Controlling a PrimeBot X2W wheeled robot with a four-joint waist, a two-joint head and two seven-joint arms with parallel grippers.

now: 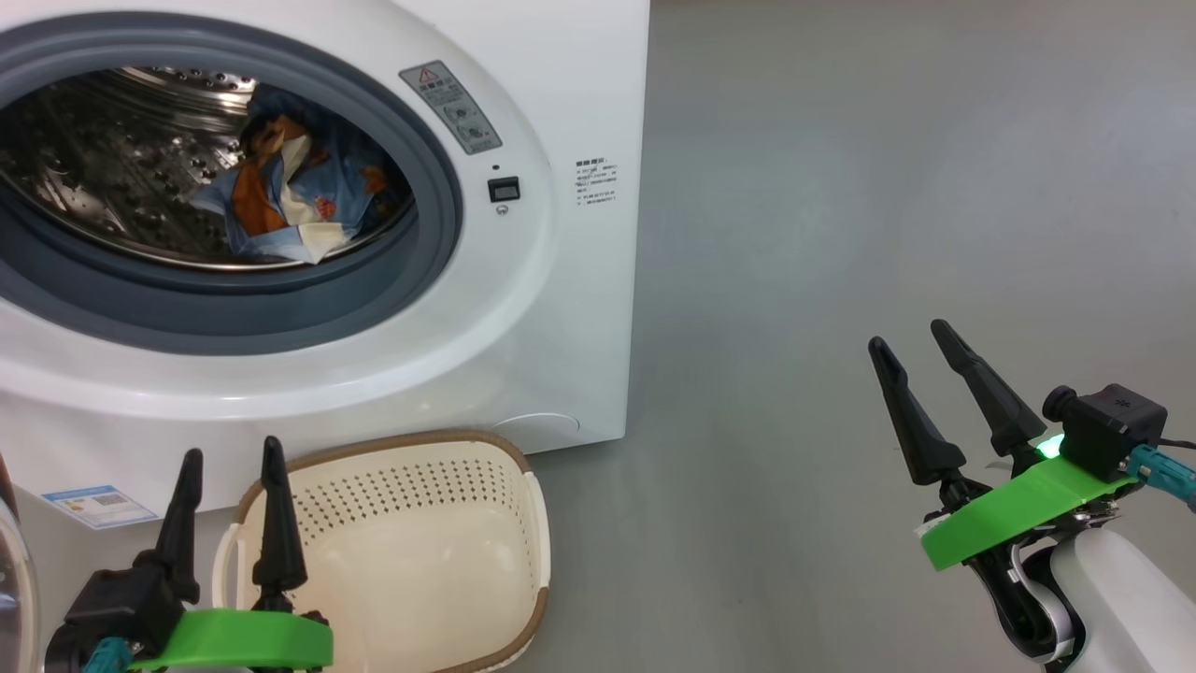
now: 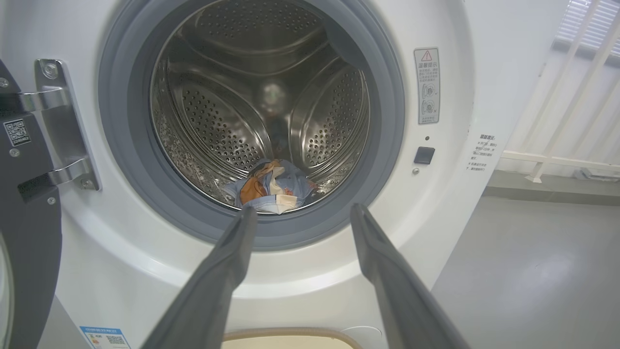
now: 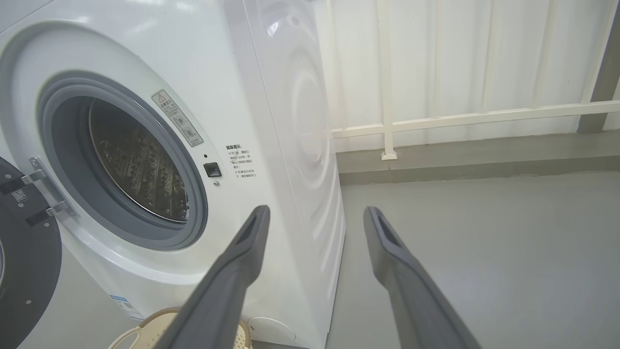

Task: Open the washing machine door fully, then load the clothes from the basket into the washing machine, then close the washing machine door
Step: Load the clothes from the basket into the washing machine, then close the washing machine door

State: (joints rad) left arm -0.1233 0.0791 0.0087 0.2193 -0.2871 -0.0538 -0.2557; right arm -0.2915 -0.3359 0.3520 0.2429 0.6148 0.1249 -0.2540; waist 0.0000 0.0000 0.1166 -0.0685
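The white washing machine (image 1: 561,308) stands with its door (image 2: 24,218) swung open to the left on steel hinges. The blue printed clothes (image 1: 290,201) lie low in the steel drum (image 2: 271,189). The cream basket (image 1: 411,551) sits on the floor before the machine with nothing in it. My left gripper (image 1: 232,460) hovers open beside the basket's left rim, and in the left wrist view (image 2: 302,215) it points at the drum mouth. My right gripper (image 1: 911,336) stands open over bare floor to the right of the machine (image 3: 315,215).
Grey floor (image 1: 888,187) stretches to the right of the machine. A white railing (image 3: 460,118) and a pale wall stand behind it. The door's dark inner face (image 3: 24,261) juts out at the left.
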